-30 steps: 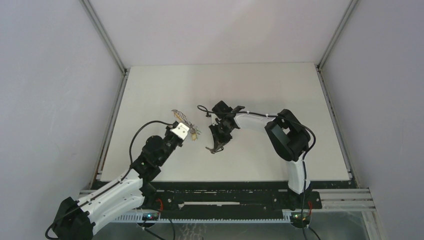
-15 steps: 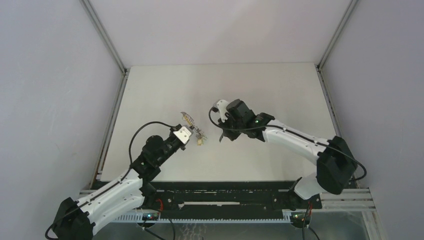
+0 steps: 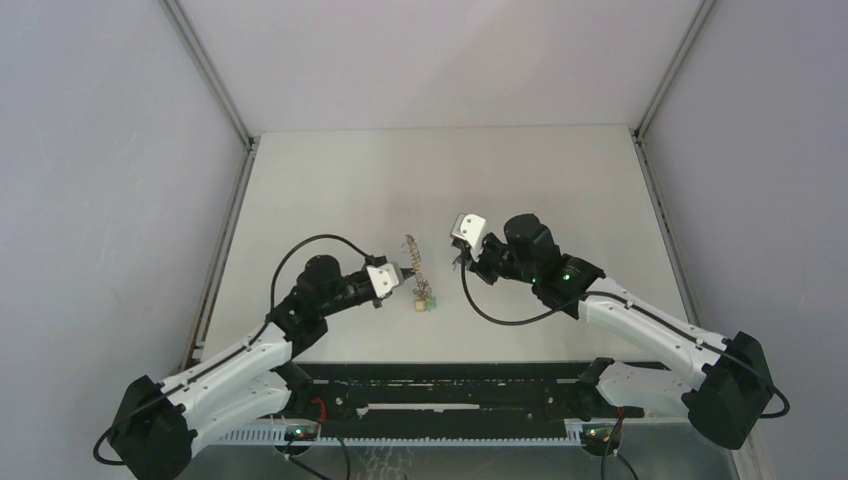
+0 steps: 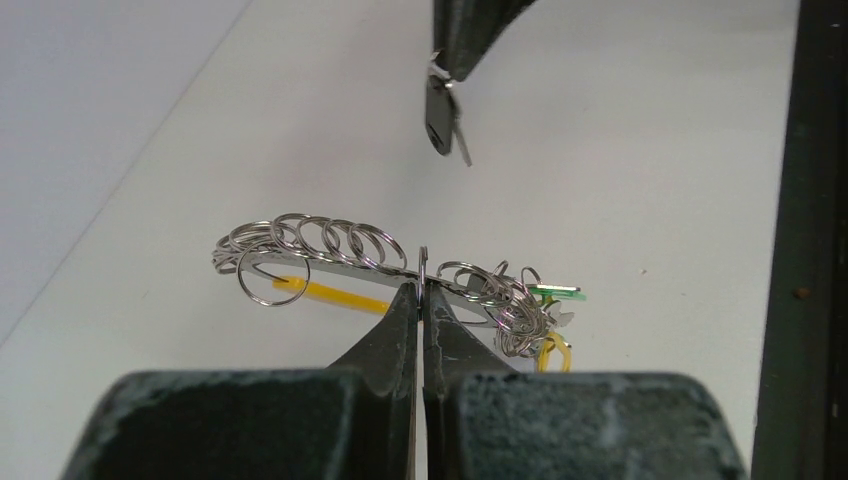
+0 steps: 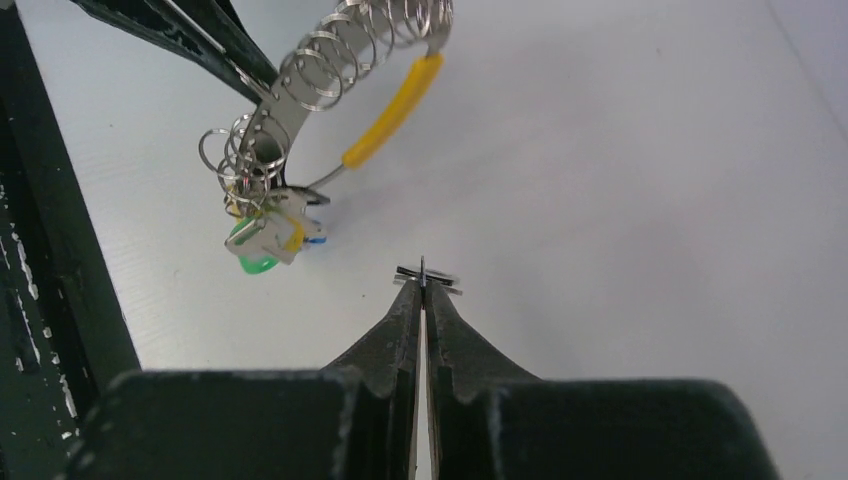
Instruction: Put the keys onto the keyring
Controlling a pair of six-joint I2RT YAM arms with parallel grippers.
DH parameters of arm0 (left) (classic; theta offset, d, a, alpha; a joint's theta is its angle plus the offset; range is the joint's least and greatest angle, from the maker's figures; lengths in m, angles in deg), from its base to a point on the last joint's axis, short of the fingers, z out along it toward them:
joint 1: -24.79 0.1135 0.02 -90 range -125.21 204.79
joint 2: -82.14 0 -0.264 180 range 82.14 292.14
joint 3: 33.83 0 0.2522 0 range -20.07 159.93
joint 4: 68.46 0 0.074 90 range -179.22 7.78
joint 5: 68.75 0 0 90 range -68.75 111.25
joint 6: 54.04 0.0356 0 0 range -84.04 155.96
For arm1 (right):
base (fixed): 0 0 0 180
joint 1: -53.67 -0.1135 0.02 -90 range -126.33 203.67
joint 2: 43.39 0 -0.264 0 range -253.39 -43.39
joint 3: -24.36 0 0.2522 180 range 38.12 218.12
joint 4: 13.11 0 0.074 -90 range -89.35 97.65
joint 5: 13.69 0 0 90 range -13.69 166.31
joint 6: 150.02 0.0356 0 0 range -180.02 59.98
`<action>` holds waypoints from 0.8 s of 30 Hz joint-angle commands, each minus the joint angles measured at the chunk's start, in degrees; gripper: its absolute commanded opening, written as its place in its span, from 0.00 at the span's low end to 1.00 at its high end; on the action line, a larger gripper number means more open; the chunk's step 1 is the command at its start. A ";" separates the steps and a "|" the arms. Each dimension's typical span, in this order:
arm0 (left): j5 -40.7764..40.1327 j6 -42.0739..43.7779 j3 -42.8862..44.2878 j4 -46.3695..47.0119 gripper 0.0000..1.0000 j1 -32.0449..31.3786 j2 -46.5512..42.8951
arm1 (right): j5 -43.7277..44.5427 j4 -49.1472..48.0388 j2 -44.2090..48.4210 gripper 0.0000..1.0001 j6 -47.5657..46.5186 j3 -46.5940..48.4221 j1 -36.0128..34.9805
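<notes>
– Left wrist view: where's the key (image 4: 440, 118)?
– Upper middle of the frame, pinched in the right gripper (image 5: 422, 288), whose jaws are pressed together on it.
– And the keyring (image 4: 330, 262)?
– Across the middle of the frame, below the key and apart from it. The left gripper (image 4: 421, 300) is clamped on one of its small rings.
– Anything else on it?
– A yellow band (image 4: 330, 293) and a green tag (image 4: 555, 292) at its right end, over the white table (image 3: 560, 180).
</notes>
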State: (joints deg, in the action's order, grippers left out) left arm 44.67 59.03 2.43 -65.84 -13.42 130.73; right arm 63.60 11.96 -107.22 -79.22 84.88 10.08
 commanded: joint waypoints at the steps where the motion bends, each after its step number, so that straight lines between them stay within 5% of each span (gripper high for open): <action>1: 8.39 4.27 5.46 0.09 0.00 0.07 0.88 | -9.32 -4.22 1.88 0.00 -8.33 -0.18 0.62; 24: 11.93 6.60 6.11 -1.79 0.00 0.07 5.79 | -6.45 0.37 -4.24 0.00 -18.46 3.87 -9.07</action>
State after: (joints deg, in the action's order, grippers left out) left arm 54.33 64.65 4.07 -69.99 -13.42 136.64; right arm 54.99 14.49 -110.85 -95.72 86.30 2.78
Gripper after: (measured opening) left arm 0.010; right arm 0.003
